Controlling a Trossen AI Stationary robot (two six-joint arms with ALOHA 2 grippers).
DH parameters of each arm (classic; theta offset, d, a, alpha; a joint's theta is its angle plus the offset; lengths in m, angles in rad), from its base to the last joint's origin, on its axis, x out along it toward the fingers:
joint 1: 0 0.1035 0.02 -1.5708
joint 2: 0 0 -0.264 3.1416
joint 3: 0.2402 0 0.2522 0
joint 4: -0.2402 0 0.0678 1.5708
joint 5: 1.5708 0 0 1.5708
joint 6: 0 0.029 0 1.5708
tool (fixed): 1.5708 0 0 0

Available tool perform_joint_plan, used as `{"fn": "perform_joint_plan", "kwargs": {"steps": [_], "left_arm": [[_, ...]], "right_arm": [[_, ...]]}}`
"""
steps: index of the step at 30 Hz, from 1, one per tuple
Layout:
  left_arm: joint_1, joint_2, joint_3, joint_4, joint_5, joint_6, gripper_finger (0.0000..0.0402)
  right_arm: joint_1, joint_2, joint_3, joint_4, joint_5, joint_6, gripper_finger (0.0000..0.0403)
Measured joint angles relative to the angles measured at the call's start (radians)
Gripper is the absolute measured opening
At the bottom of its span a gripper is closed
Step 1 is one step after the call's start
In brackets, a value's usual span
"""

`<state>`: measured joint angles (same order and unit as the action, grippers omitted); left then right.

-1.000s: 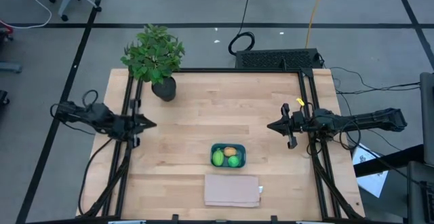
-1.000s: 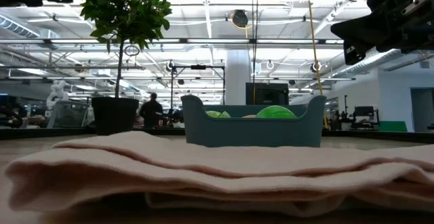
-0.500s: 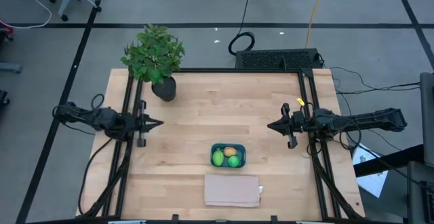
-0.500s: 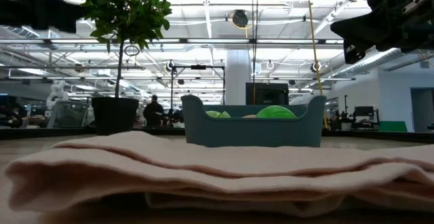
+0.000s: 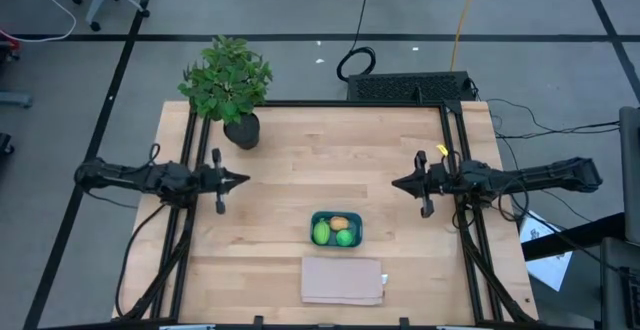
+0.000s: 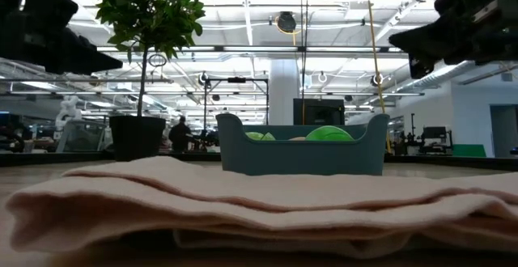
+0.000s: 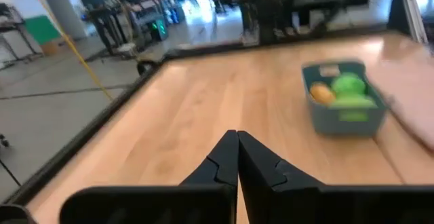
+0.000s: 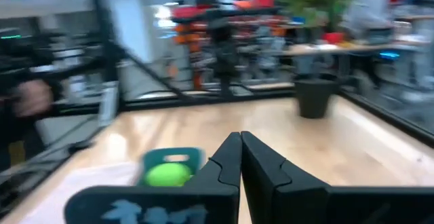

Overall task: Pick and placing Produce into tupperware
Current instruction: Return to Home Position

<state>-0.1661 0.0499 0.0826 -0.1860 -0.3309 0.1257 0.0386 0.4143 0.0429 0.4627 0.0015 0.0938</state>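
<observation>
Tupperware sitting on table, mid-width, toward near edge. Holding all produce: orange-tan piece, lime-green piece, bright green ball. Cloth lying just beside tupperware, along near edge. Left gripper hovering inward of left edge, fingers pressing together, gripping nothing. Right gripper hovering inward of right edge, likewise closed and empty. Both staying well apart from tupperware. Plant standing at far-left corner.

Matt wood table, smooth plastic tupperware
</observation>
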Motion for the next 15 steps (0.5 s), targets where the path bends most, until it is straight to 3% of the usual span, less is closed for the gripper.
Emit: {"fn": "perform_joint_plan", "kwargs": {"steps": [4, 15], "left_arm": [[0.019, 0.046, -0.005, 0.017, 0.02, 0.036, 0.0002], [0.098, 0.068, -0.027, 0.113, 0.079, 0.133, 0.0001]], "right_arm": [[-0.002, 0.038, 0.0, 0.016, 0.129, 0.026, 0.0], [-0.049, 0.081, 0.0, 0.138, 0.094, -0.008, 0.0]]}}
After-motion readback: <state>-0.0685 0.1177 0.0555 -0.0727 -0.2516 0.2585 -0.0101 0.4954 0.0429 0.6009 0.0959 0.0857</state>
